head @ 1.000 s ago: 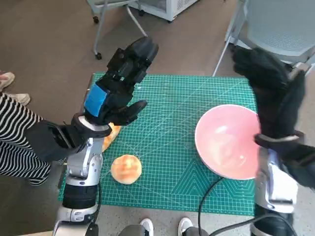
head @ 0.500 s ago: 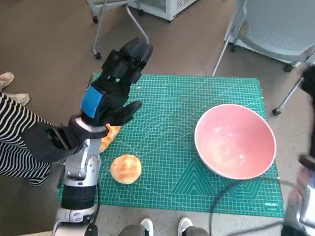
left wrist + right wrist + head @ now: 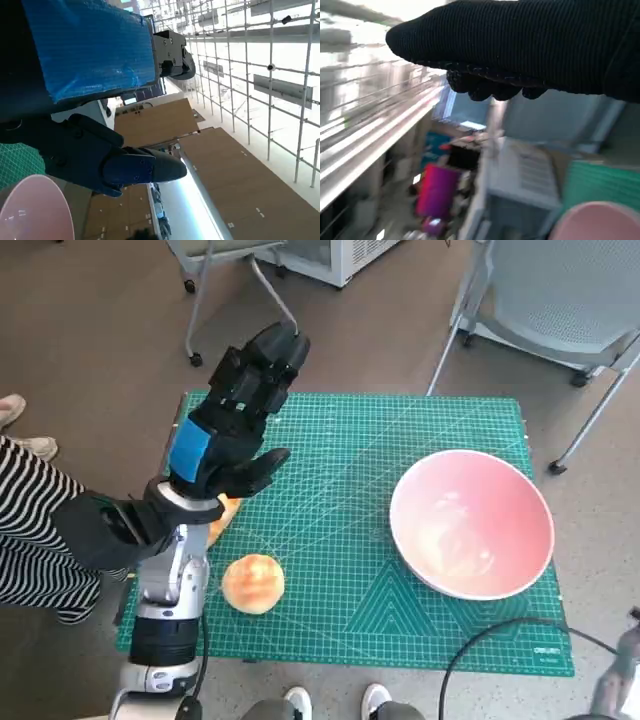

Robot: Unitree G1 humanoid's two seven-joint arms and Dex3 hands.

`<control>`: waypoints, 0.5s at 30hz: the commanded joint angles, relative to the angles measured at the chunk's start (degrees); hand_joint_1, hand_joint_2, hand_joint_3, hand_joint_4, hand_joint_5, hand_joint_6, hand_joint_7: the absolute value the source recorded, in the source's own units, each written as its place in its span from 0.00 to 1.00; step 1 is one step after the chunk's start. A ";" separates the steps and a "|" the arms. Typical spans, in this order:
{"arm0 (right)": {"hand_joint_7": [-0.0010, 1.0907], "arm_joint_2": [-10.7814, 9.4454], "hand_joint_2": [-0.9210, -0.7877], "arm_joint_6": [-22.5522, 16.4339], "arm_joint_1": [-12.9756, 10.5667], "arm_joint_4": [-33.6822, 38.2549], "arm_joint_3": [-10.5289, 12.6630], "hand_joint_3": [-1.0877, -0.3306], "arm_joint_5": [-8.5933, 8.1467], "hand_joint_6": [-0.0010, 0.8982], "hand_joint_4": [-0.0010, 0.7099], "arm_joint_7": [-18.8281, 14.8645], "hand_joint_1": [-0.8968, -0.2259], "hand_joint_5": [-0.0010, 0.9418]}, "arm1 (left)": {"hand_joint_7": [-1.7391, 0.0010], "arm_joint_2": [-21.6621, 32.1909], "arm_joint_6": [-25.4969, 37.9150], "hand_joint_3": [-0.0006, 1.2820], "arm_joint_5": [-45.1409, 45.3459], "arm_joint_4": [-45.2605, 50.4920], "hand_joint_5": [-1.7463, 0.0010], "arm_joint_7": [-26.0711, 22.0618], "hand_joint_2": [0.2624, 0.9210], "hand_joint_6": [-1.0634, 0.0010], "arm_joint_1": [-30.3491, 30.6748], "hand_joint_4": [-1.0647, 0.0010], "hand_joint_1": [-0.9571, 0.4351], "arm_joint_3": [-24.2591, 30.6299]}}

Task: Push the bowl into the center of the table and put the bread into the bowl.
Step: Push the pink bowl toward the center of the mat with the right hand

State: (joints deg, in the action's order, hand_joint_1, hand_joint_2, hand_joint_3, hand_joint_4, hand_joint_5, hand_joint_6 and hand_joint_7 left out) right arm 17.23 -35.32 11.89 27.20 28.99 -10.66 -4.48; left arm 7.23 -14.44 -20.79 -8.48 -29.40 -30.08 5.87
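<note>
Pink bowl [image 3: 471, 523] seen on right side of green cutting mat [image 3: 340, 490], off center, not yet pushed. Round bread [image 3: 253, 583] lies near-left on mat, second piece [image 3: 222, 515] partly hidden under left hand [image 3: 232, 420].

Change: right hand [image 3: 520, 45], beside bowl a second ago, now withdrawn from head view; bowl barely shifted. Push judged still to be done.

Left hand raised over counter, fingers [image 3: 135, 167] apart, nothing held. Right hand's fingers: cannot be told.

Small white print at mat's near-right corner, unreadable.
</note>
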 commanded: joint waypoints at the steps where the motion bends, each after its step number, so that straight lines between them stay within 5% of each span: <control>1: 0.47 -1.05 0.00 -1.16 2.26 9.24 -0.51 0.36 -2.22 0.01 0.20 -1.52 0.42 0.00 | 0.75 0.17 -0.46 0.25 -0.18 -0.61 0.95 0.08 1.00 1.00 -0.24 0.98 0.29 0.51; 15: 0.46 -3.17 0.00 -4.00 10.20 30.80 -4.96 0.26 -0.30 0.03 0.19 -2.53 0.51 0.00 | 0.74 1.29 0.68 0.25 -0.93 -0.22 0.95 -0.96 1.00 1.00 -0.41 0.98 0.28 1.03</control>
State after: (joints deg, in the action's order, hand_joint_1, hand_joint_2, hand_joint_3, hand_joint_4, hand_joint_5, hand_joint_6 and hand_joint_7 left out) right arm 15.04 -39.30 21.17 53.83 24.86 -11.12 -6.30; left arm 7.84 -14.24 -20.95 -9.07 -30.04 -30.13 6.40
